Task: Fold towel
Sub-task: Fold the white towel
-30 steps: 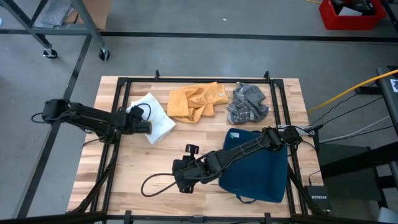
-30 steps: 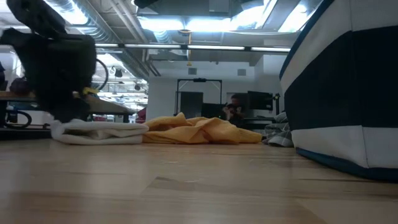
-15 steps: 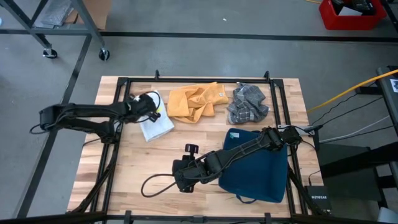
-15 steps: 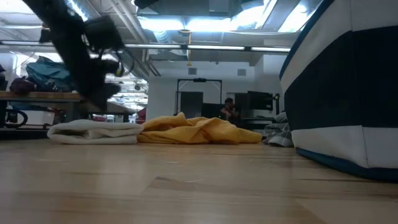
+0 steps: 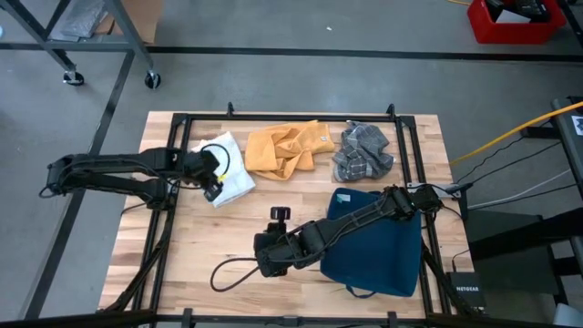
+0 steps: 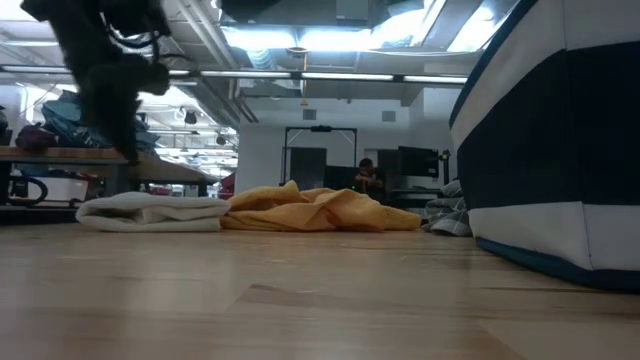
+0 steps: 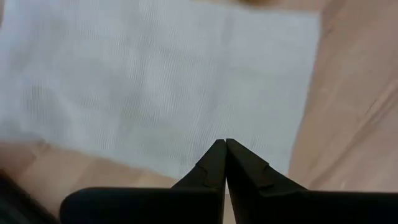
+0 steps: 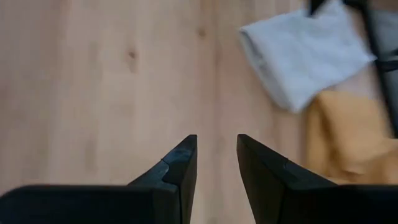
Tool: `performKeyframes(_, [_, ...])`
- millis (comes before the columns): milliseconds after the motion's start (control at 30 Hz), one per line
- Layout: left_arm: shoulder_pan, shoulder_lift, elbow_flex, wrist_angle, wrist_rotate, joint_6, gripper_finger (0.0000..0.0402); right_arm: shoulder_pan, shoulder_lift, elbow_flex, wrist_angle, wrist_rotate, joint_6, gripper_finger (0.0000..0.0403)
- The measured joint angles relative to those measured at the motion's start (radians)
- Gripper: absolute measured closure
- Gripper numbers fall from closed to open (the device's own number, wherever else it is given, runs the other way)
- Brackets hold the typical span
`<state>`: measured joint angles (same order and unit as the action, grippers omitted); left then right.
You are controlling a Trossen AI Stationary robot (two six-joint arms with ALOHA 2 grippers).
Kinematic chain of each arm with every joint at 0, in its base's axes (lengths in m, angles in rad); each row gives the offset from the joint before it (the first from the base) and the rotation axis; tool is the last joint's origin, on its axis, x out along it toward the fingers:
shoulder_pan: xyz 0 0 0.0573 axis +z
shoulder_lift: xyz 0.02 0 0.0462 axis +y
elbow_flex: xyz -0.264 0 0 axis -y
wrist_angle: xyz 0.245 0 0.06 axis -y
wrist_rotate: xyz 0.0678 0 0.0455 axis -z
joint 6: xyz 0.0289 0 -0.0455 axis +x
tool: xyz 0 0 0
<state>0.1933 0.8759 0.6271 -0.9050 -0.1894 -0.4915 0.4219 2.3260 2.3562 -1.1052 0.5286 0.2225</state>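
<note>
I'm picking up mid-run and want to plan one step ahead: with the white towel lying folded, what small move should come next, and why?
Probably draw the left gripper clear of the white towel, toward its own side. Its fingers are shut on nothing above the towel, which lies flat and folded beside the yellow cloth. The right gripper waits open over bare wood.

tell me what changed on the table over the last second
The left gripper lifted off the folded white towel and drew back toward the towel's near edge; it hangs above it, jaws shut and empty. The towel looks a bit narrower and more squared than before. The right gripper, jaws open over bare wood, barely moved. The yellow cloth, grey cloth and blue bag stayed put.
</note>
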Motion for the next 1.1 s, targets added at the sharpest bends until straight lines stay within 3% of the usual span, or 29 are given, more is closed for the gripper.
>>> performKeyframes(133, [-0.04,0.003,-0.059,0.068,-0.004,-0.067,0.0399,-0.017,0.0,0.0,-0.064,0.08,-0.066,0.0285])
performKeyframes(233, [-0.069,0.004,-0.116,0.176,-0.003,-0.111,0.0399,-0.043,0.0,0.0,-0.135,0.082,-0.074,0.0285])
performKeyframes(467, [-0.089,0.004,-0.205,0.258,-0.042,-0.226,0.0399,-0.12,-0.033,-0.002,-0.467,0.072,-0.027,0.0285])
performKeyframes(667, [-0.084,0.004,-0.24,0.207,-0.218,-0.292,0.0399,-0.185,-0.143,-0.006,-0.441,-0.002,-0.006,0.0285])
performKeyframes(967, [-0.024,-0.005,-0.229,0.287,-0.368,-0.287,0.0399,-0.269,-0.26,-0.006,-0.465,-0.036,-0.022,0.0285])
performKeyframes(1100, [0.013,-0.006,-0.221,0.394,-0.323,-0.3,0.0399,-0.308,-0.292,-0.006,-0.465,-0.103,-0.021,0.0285])
